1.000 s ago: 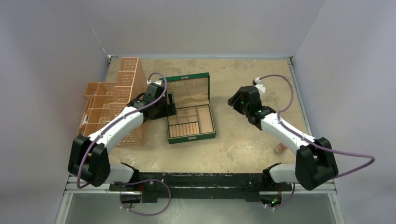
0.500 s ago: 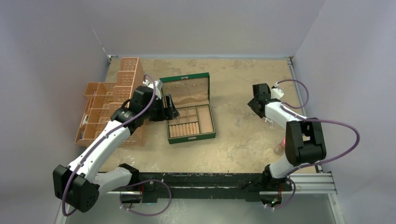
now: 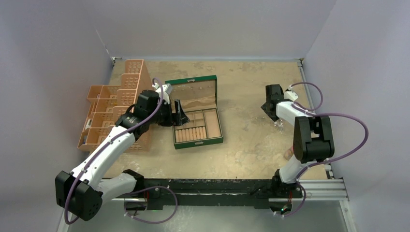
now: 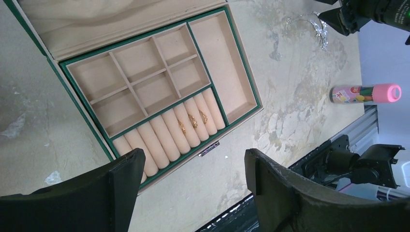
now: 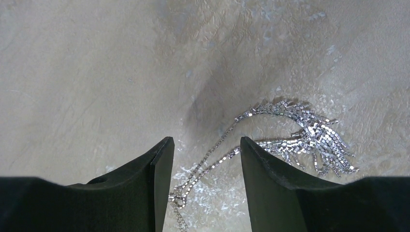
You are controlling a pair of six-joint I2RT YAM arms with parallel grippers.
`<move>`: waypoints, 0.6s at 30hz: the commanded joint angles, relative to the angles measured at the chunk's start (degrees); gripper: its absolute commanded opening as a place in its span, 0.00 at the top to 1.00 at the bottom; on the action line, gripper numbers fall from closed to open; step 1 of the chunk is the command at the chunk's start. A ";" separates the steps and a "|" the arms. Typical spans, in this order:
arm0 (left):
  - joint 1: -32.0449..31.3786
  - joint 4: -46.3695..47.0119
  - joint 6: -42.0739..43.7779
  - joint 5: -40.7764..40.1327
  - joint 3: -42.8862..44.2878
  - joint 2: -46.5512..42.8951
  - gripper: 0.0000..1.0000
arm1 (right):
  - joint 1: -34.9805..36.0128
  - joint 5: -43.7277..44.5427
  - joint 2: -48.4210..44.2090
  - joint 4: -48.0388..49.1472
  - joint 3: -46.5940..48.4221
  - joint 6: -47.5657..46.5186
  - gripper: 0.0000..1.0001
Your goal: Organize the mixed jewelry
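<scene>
The glittery silver chain [image 5: 296,134] lies loose on the table, its thin end running between my right fingers. My right gripper [image 5: 207,147] is open and hovers just above it, holding nothing; in the top view it [image 3: 271,113] is at the right of the table, with the chain [image 3: 279,126] beside it. Three tiny gold rings [image 4: 192,122] sit on the roll cushions of the open green box [image 4: 247,79]. My left gripper [image 4: 193,162] is open and empty above the box's left edge, at the box's left side in the top view [image 3: 179,113]. The wire hoop is out of view.
An orange basket organiser [image 3: 116,108] stands left of the green box [image 3: 215,87]. A small pink cylinder [image 4: 366,93] lies near the table's front right, also in the top view [image 3: 289,153]. The black rail [image 3: 212,186] runs along the near edge.
My right arm has swung right and folded back, bringing its gripper over the chain. My left arm has risen, its gripper staying at the box's left side.
</scene>
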 commanded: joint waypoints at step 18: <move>-0.23 2.85 1.72 1.16 -0.55 -0.72 0.25 | -2.51 -12.11 -0.51 1.56 -6.16 -2.07 0.44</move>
